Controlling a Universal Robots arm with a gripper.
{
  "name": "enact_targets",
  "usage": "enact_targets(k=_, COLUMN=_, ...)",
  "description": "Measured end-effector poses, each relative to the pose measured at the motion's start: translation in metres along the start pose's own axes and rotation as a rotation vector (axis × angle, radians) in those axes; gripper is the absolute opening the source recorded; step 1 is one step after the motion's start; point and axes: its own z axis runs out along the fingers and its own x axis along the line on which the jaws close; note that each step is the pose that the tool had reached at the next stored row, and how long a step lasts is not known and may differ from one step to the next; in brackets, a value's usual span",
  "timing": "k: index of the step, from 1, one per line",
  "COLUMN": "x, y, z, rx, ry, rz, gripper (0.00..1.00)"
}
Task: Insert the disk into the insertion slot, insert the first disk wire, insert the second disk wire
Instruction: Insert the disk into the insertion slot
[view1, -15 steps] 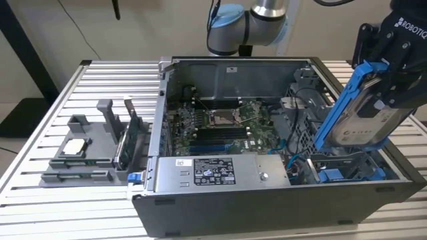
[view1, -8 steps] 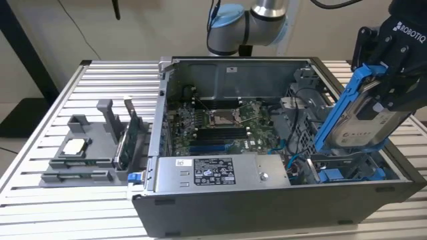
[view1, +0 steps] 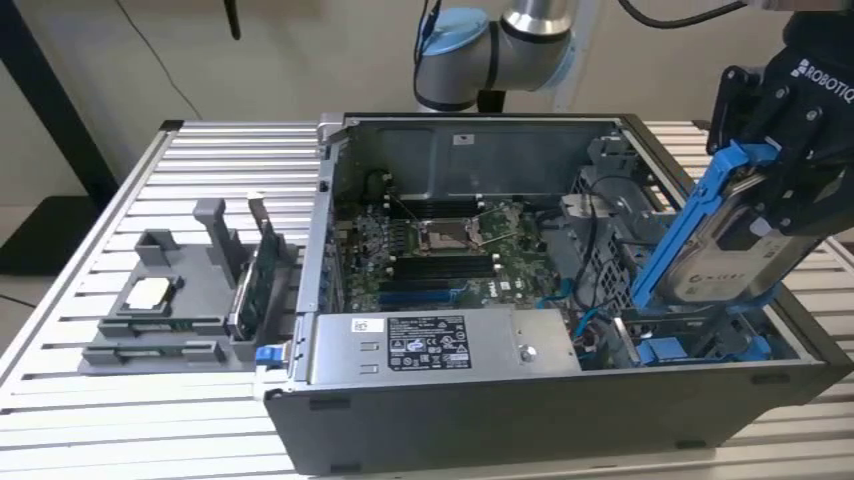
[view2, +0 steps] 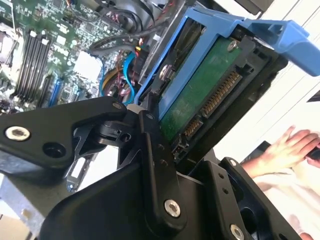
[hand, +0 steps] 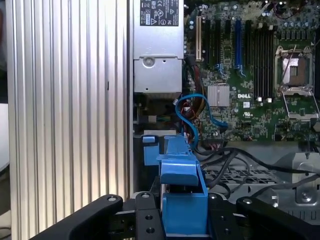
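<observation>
My arm (view1: 501, 45) reaches in from the back of the scene over the open dark-grey computer case (view1: 534, 430), with its wrist hanging above the case's end at the exterior view's right. The black jaws are pinched on the flat silver-grey hard drive in its bright blue plastic carrier, the disk (view1: 727, 245), gripping it at its upper end by the carrier's sides. The disk is tilted steeply: its top leans out toward the exterior view's right and its lower end dips inside the case, just above the rectangular grey metal drive bay with blue fittings, the insertion slot (view1: 701, 348). I cannot tell whether the two touch. In the second wrist view the disk (view2: 200, 90) shows its green underside and connector edge, and a person's hand (view2: 287, 147) rests on a pale surface beyond the case. In the first wrist view the blue carrier (hand: 182, 200) sits between the jaws, clear of the green motherboard (hand: 250, 75) and beside the grey labelled power supply box (hand: 157, 55). The case stands on the slatted aluminium desk (view1: 134, 420).
</observation>
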Motion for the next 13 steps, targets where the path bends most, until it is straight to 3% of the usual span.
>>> enact_targets(k=3, x=0.0073, y=-0.0002, z=0.0003, rx=-0.0002, ry=-0.0014, rz=0.000, gripper=0.33)
enact_targets(k=13, x=0.0010, y=-0.0009, z=0.0183, rx=-0.0002, ry=-0.0015, rz=0.000, gripper=0.33)
